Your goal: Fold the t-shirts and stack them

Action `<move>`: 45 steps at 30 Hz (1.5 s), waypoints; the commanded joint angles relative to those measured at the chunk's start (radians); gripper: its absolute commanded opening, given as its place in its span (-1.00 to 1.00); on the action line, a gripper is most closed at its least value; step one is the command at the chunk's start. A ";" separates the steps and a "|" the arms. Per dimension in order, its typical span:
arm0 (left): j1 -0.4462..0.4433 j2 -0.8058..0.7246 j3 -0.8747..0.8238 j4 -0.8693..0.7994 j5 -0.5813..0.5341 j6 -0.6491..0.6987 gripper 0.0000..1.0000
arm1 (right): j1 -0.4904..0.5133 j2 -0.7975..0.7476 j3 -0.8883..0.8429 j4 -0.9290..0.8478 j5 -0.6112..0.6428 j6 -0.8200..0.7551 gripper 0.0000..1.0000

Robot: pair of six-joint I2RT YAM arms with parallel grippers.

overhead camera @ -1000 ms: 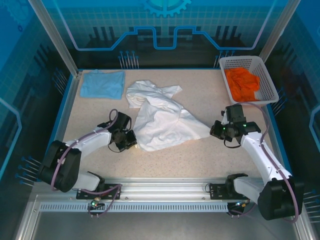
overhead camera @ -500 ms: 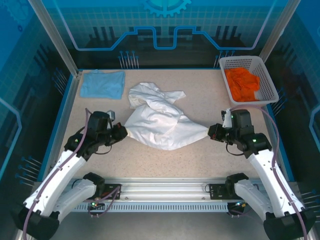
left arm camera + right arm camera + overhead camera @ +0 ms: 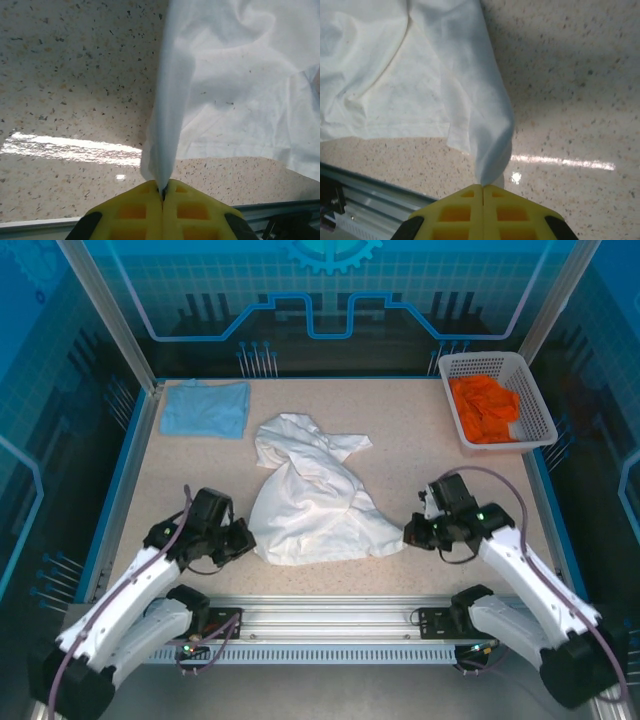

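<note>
The large white t-shirt (image 3: 315, 502) lies crumpled in the middle of the table, its near edge stretched between both grippers. My left gripper (image 3: 243, 539) is shut on its near-left corner; the cloth (image 3: 167, 125) rises from between the yellow fingertips (image 3: 140, 207). At the near-right corner my right gripper (image 3: 410, 534) is shut on the shirt, whose fold (image 3: 490, 140) runs up from the closed fingers (image 3: 507, 205). No black print shows. The light blue t-shirt (image 3: 206, 407) lies flat at the far left corner.
A white lattice basket (image 3: 533, 405) holding orange cloth (image 3: 485, 407) stands at the far right corner. A metal rail (image 3: 330, 618) runs along the near edge of the speckled table (image 3: 400, 430), with blue walls around it.
Both grippers have pulled toward the near edge with the white shirt's corners, dragging its lower edge closer to me. The left arm swung out from the shirt's side first.
</note>
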 commanded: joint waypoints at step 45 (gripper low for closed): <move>0.088 -0.072 0.285 0.156 -0.019 0.148 0.44 | -0.009 -0.570 0.076 -0.066 0.454 0.161 0.10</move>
